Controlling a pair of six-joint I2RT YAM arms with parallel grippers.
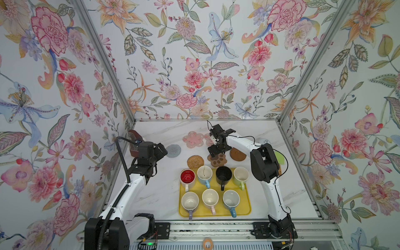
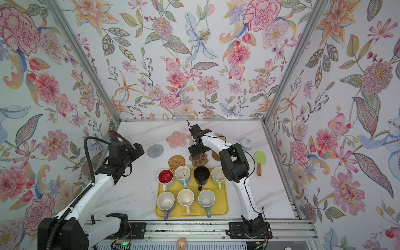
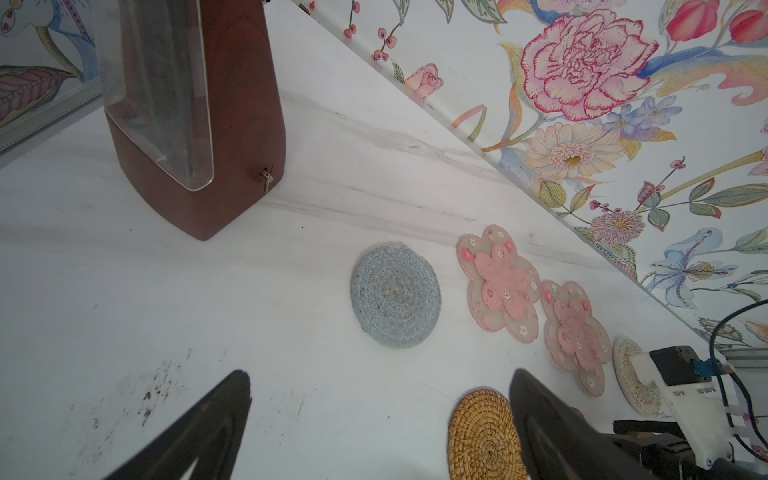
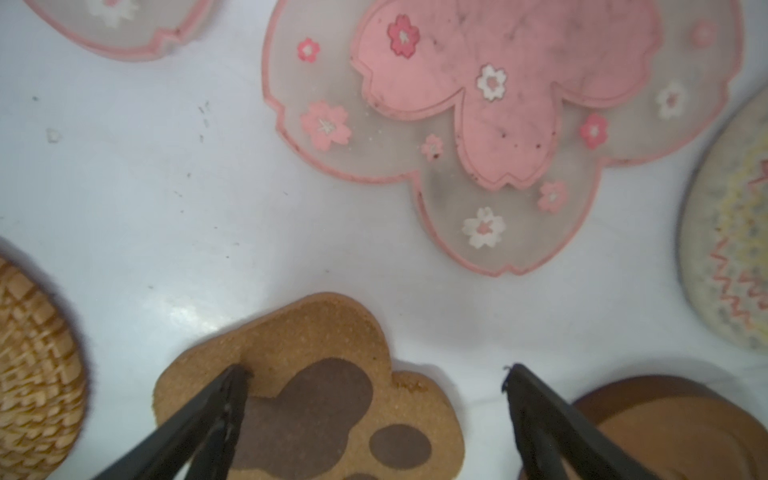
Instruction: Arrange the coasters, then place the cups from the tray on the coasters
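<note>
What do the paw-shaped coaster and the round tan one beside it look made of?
Brown paw-shaped coaster: probably cork or pressed fibre, matte, with a grainy speckled surface and darker printed pads. Round tan coaster: likely woven rattan or straw, slightly glossy, with coiled strands spiralling outward.

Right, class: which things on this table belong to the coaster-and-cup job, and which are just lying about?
Belongs: pink flower coasters, grey woven coaster, rattan coaster, paw coaster, dark wooden coaster, pale woven coaster, seven cups, yellow tray.
Lying about: brown wooden metronome, lidded jar, green spatula.
</note>
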